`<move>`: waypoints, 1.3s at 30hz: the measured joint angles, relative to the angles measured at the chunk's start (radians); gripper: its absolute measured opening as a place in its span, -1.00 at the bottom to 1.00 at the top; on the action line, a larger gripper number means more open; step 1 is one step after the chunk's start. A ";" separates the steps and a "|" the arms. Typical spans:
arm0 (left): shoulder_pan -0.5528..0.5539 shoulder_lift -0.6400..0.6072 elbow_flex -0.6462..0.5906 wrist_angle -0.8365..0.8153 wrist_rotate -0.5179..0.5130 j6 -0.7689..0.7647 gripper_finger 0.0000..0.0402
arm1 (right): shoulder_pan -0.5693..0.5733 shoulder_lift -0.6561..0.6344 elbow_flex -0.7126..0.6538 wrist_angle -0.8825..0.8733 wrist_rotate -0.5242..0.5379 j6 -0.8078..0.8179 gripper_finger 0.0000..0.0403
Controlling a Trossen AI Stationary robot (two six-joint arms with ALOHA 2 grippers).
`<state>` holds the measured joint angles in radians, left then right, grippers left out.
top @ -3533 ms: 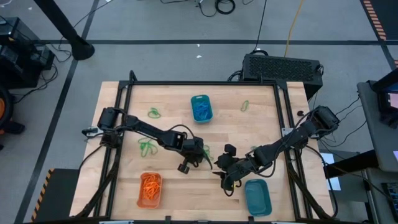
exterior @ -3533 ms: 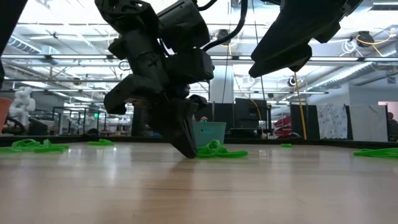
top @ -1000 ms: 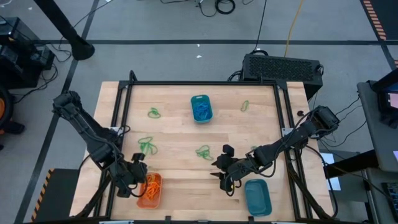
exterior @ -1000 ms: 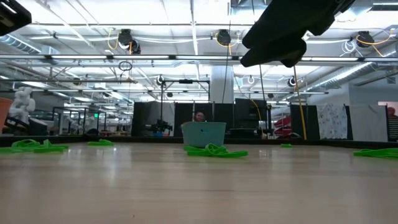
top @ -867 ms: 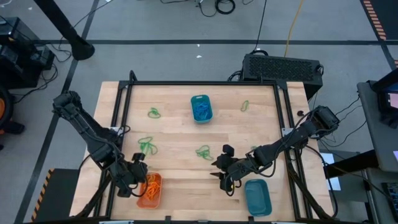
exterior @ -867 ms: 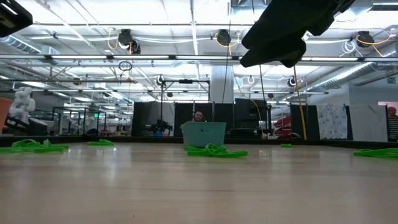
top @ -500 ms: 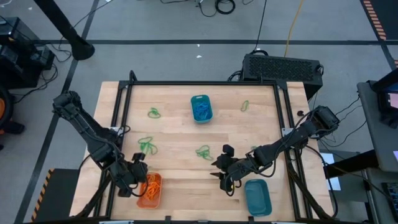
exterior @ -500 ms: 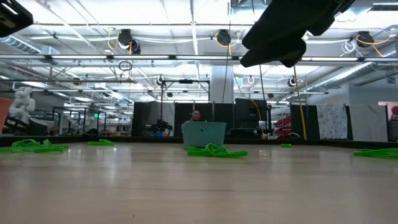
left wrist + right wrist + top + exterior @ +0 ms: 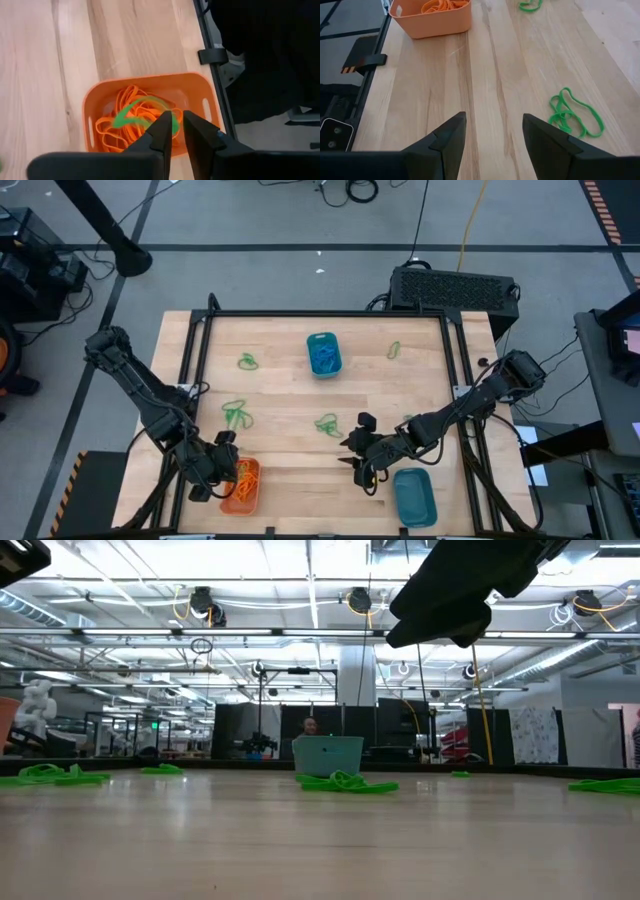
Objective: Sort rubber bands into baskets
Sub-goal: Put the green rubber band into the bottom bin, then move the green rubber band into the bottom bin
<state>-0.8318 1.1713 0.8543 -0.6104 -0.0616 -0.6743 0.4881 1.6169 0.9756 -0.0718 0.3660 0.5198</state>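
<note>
My left gripper (image 9: 222,472) hangs over the orange basket (image 9: 240,486) at the table's near left. In the left wrist view its fingers (image 9: 177,131) stand a narrow gap apart above the basket (image 9: 150,82). A blurred green rubber band (image 9: 134,117) shows over the orange bands (image 9: 117,131) inside. My right gripper (image 9: 357,448) is open and empty above the table, near the empty teal basket (image 9: 414,496). Its wrist view (image 9: 492,135) looks over a green band (image 9: 572,117). A second teal basket (image 9: 323,353) holds blue bands. My left gripper: the green band (image 9: 172,125) reaches up to the gap between the fingertips, but it is blurred, and I cannot tell whether the fingers touch it.
Loose green bands lie on the wood at the far left (image 9: 247,361), left of middle (image 9: 236,414), the middle (image 9: 326,423) and the far right (image 9: 394,350). A black frame (image 9: 200,380) borders the table. In the low view the bands (image 9: 345,782) lie flat on the table.
Since 3.5 s ago my left gripper has gone from the green band at the table's middle to above the orange basket at the near left. In the last second both arms have kept nearly still.
</note>
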 joint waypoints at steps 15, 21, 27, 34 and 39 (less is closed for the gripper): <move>-0.005 0.009 0.001 0.076 0.072 -0.042 -0.94 | 0.000 0.000 0.000 0.000 0.000 0.011 -0.07; -0.034 0.069 0.001 0.020 0.078 -0.066 -0.80 | 0.000 0.000 0.000 0.000 0.000 0.008 -0.07; -0.040 0.155 0.002 -0.033 0.071 -0.080 -0.53 | 0.000 0.000 0.000 0.001 0.000 0.008 -0.07; -0.032 0.187 0.002 -0.078 0.052 -0.107 -0.30 | 0.000 0.000 0.000 0.000 0.000 0.007 -0.07; -0.032 0.208 0.002 -0.088 0.054 -0.130 -0.23 | 0.000 0.000 0.000 0.000 0.000 0.007 -0.07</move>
<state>-0.8636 1.3791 0.8558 -0.6988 -0.0078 -0.8040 0.4881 1.6169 0.9756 -0.0722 0.3656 0.5270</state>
